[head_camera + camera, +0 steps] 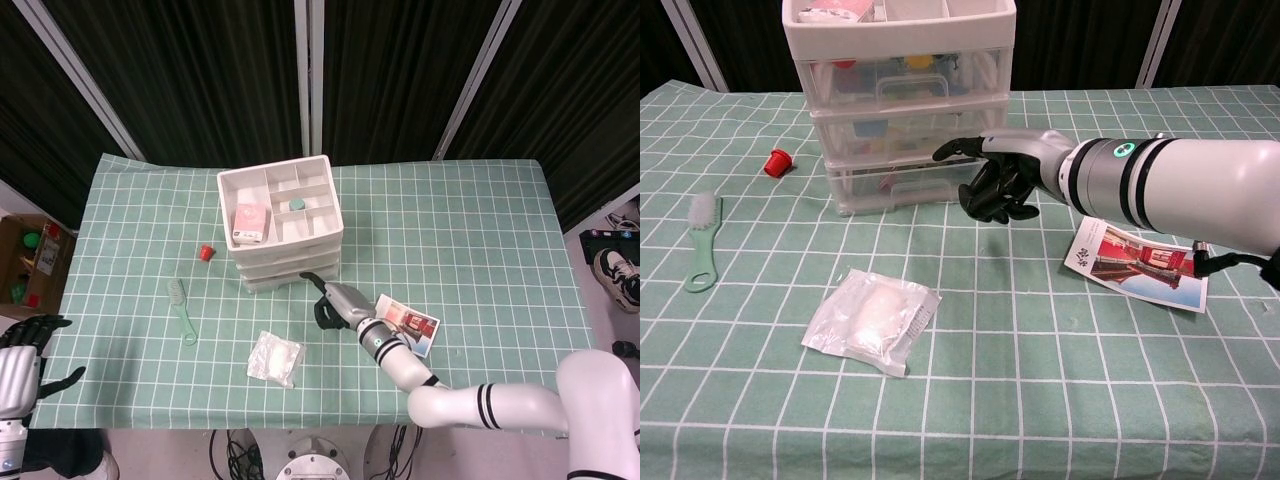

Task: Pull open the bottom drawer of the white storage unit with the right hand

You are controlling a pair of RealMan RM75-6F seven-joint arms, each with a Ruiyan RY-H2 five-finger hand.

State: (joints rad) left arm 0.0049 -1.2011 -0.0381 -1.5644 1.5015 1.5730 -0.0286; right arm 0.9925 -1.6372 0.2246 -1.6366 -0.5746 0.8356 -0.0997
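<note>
**Right hand at the front right corner of the storage unit, bottom drawer closed**

The white storage unit (902,100) stands on the green checked table (480,230), nearer the far edge than the near one and left of centre. It carries three stacked clear-fronted drawers under an open compartmented top tray. The bottom drawer (910,183) sits flush with the drawers above it — no gap shows at its front in the chest view.

The right hand (1005,180) hangs just off the unit's front right corner, level with the middle and bottom drawers. Its fingers (990,200) are curled downward and apart, with nothing between them; one fingertip reaches left across the drawer fronts. Whether that tip touches the unit cannot be told from either view. The right forearm runs back toward the near right edge of the table.

The left hand (28,345) is off the table, beyond its near left corner, fingers spread and holding nothing.

Other items on the table:
- a red cap (777,161) — left of the unit;
- a green brush (702,240) near the left edge;
- a clear plastic packet (872,317) toward the near edge, in front of the unit;
- a printed card (1140,263) lying flat under the right forearm.
</note>
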